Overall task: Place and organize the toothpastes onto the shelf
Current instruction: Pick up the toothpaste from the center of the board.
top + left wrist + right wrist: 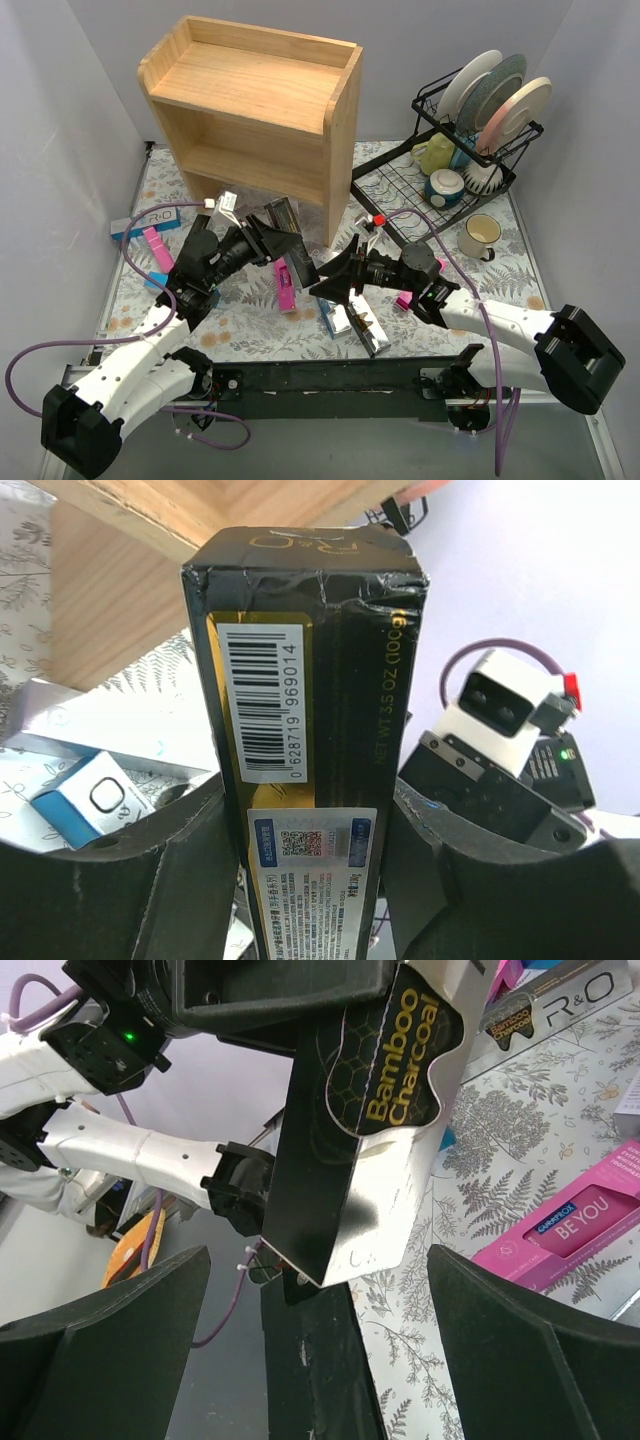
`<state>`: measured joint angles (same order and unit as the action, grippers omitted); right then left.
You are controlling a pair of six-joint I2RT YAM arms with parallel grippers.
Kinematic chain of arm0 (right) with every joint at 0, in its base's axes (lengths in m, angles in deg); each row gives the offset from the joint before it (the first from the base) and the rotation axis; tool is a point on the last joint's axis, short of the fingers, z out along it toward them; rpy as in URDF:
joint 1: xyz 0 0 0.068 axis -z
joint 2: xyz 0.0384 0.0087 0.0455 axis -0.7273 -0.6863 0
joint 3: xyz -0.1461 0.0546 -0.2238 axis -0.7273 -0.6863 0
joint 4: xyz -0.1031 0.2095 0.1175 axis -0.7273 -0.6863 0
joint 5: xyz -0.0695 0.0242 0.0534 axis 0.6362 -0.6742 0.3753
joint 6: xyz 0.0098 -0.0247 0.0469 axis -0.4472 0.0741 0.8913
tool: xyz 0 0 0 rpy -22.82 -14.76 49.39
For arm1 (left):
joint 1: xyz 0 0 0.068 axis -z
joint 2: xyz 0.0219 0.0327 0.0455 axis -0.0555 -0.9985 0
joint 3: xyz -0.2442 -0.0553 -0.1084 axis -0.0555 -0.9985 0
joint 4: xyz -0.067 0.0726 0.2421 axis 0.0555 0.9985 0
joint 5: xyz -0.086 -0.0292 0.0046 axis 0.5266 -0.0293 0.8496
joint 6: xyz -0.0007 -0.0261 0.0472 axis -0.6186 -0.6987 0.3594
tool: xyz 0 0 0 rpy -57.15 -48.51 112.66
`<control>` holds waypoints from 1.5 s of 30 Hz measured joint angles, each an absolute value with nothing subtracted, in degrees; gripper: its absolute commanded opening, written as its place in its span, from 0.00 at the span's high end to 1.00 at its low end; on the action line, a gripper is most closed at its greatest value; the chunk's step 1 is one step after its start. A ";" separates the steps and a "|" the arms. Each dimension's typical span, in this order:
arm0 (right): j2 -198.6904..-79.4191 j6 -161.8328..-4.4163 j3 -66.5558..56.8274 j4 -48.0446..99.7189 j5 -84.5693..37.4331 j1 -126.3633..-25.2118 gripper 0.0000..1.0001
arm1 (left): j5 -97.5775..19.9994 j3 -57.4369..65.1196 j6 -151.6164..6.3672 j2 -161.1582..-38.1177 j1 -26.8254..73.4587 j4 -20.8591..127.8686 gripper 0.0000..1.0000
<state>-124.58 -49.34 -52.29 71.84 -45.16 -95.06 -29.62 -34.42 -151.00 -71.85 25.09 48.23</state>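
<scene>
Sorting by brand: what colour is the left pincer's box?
The box is black with gold; left wrist view.

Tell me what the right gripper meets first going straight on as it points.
Likely the black-gold toothpaste box held by the left gripper; it lies just ahead of the open right gripper.

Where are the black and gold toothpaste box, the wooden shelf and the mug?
black and gold toothpaste box (pixel 305 730), left wrist view, its barcode face
wooden shelf (pixel 250 80), top external view, bare top board
mug (pixel 478 248), top external view, outer wall

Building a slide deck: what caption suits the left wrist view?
Left gripper clamps a black-and-gold toothpaste box, barcode toward camera, wooden shelf beyond.
</scene>
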 measured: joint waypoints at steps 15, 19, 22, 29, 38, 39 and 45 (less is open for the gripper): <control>-128.52 -46.59 -52.16 76.52 -48.85 -95.04 0.02 | -22.82 -37.59 -152.53 -71.21 25.83 40.23 0.50; -128.23 -46.65 -51.77 76.30 -49.75 -94.14 0.02 | -20.59 -37.65 -152.57 -71.34 26.01 39.12 0.50; -126.88 -46.67 -51.77 76.10 -50.03 -92.53 0.02 | -19.72 -37.67 -152.53 -71.34 26.14 38.37 0.50; -123.23 -46.54 -51.33 74.79 -52.02 -86.23 0.01 | -15.74 -37.85 -152.53 -72.39 26.47 35.80 0.50; -121.92 -46.74 -42.39 67.97 -52.88 -83.19 0.01 | -11.76 -37.89 -152.13 -76.11 28.98 32.87 0.50; -122.16 -46.63 -41.89 67.86 -53.20 -83.19 0.01 | -11.41 -37.89 -152.13 -76.68 29.37 32.56 0.50; -125.57 -44.05 -41.28 69.46 -54.06 -83.17 0.01 | -10.84 -37.89 -151.67 -79.34 31.84 30.92 0.50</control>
<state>-125.57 -44.05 -41.28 69.46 -54.06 -83.17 -10.84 -37.89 -151.67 -79.34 31.84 30.92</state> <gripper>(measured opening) 0.984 0.499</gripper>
